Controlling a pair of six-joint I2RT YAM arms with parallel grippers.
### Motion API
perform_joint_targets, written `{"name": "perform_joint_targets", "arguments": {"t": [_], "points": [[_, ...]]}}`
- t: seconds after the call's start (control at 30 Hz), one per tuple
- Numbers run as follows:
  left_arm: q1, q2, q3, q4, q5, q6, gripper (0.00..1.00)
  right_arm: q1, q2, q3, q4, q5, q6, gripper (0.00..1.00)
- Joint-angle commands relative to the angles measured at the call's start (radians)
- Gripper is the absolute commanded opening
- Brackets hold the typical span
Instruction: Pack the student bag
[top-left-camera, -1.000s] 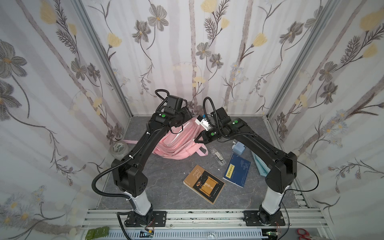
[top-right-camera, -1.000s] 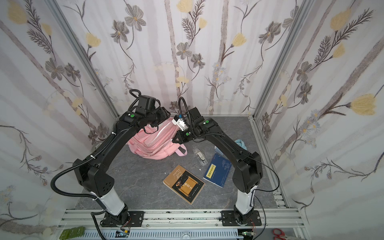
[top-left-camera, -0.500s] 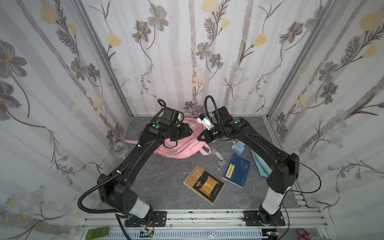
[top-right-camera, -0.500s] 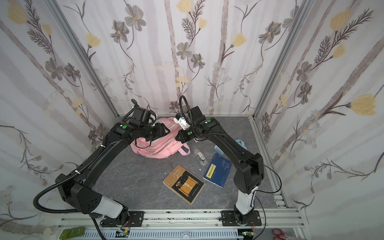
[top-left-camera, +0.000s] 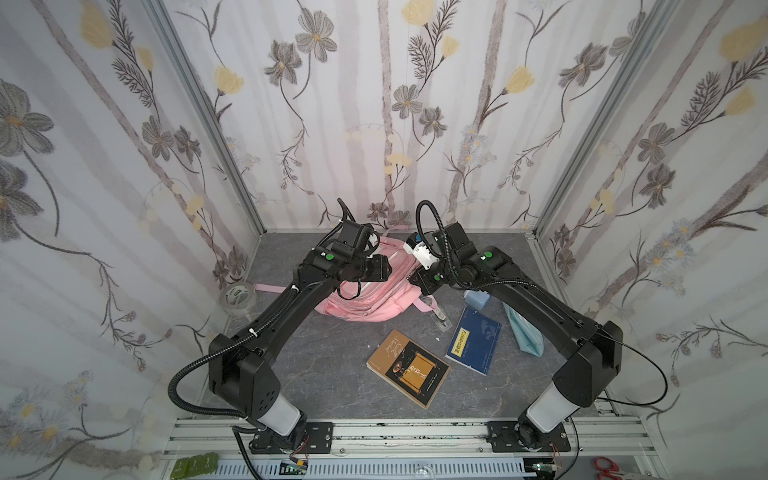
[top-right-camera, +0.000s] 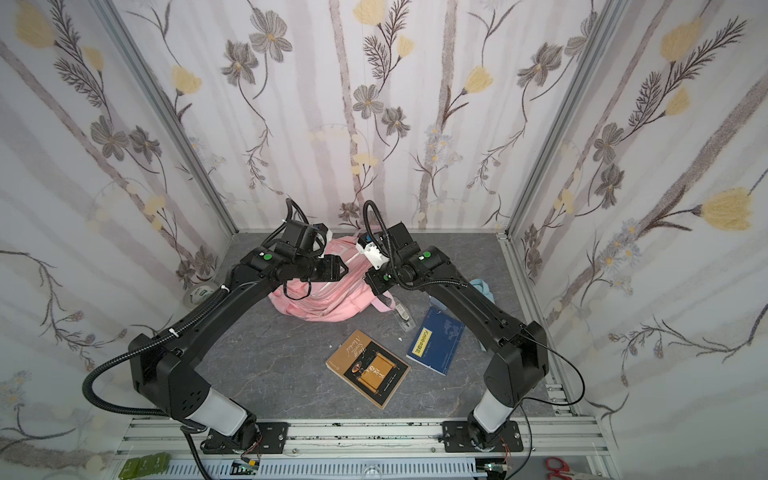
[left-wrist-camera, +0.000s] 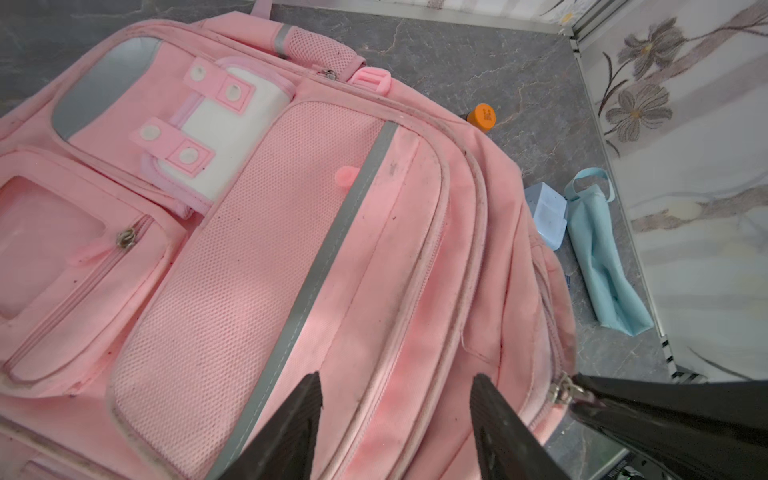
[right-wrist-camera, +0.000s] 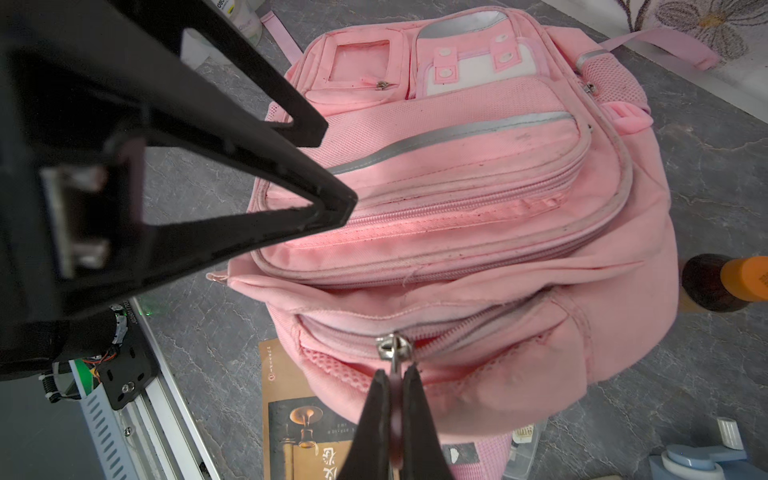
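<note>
While the right gripper (right-wrist-camera: 394, 374) pinches the zipper pull (right-wrist-camera: 390, 347) of the backpack (right-wrist-camera: 478, 174) lying just ahead of it, its jaws are pressed together. The left gripper (left-wrist-camera: 395, 376) hangs spread just above the backpack's zippered edge.

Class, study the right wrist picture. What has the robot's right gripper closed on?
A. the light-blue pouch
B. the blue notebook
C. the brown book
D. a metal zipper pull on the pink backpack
D: in the right wrist view the right gripper is shut, its two black fingers pinching the metal zipper pull at the near edge of the pink backpack.
</note>
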Motion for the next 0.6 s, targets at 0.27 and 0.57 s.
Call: {"name": "perform_joint_targets", "arguments": {"t": [0.27,0.57], "points": [[-0.003,0.155,0.103,-0.081,-0.225,0.042,0.42,0.0,-0.024,-0.008,0.085,0.008,-0.006,0.0],[0.018,0.167,0.142,-0.126,-0.233,0.031,0.0,-0.002,-0.047,-0.005,0.095,-0.007,0.015,0.0]]}}
